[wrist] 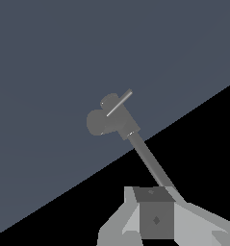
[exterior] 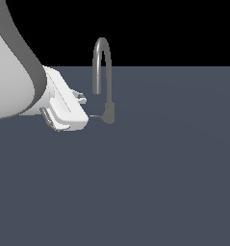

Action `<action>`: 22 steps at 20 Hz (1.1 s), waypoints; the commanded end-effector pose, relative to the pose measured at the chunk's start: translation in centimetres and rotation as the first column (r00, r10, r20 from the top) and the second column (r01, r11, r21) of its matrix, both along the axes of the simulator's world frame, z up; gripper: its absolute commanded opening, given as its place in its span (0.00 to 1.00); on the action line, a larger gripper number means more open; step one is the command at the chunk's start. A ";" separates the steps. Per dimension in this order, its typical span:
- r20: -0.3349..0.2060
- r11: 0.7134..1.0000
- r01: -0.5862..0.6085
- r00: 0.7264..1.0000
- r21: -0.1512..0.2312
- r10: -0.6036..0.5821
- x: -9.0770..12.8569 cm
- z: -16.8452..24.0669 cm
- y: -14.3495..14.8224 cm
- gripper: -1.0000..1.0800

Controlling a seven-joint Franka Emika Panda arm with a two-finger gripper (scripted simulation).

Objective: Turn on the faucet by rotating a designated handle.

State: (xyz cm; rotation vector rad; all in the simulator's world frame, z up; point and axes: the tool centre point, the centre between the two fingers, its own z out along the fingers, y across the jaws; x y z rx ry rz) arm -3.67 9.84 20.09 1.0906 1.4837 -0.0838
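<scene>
1. We are seeing the arm (exterior: pixel 10 62) filling the exterior view's left, a big white-and-grey link sweeping down toward the floor.
2. The wrist is tilting, so the white hand body is pointing down and toward the exterior view's right, at the faucet base.
3. The gripper (exterior: pixel 85 114) is sitting low over the surface, just beside the faucet on its exterior-view left side.
4. Finger state: we cannot tell. In the exterior view only a fingertip is showing past the hand body; in the wrist view we are getting only one dark block of the gripper (wrist: pixel 156 216) with pale grey housing around it, with no gap between fingers showing.
5. The handle (exterior: pixel 95 116) is sticking out sideways from the faucet base toward the gripper. Its outer end is meeting the edge of the hand body in the exterior view; contact or a grasp is not resolvable.
6. In the wrist view a thin grey rod (wrist: pixel 119 102) is lying across the dark base; we are reading it as the same handle.
7. The faucet (exterior: pixel 103 72) is standing upright on the flat slate-grey surface (exterior: pixel 150 182), beside the gripper, with a short thick base and a tall arched spout curving back down toward the exterior view's left.
8. In the wrist view the faucet (wrist: pixel 111 121) is appearing ahead of the gripper, its tube running back toward the camera.
9. Behind the surface everything is rendering black.
</scene>
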 end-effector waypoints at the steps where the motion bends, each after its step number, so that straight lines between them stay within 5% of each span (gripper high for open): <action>1: 0.001 0.998 -0.041 0.999 -0.039 0.041 0.4 -0.9 0.0 0.00; 11: -0.015 0.960 -0.199 0.980 -0.198 0.200 2.1 -4.5 -0.2 0.00; 22: -0.062 0.859 -0.359 0.930 -0.365 0.362 4.0 -8.3 -0.9 0.00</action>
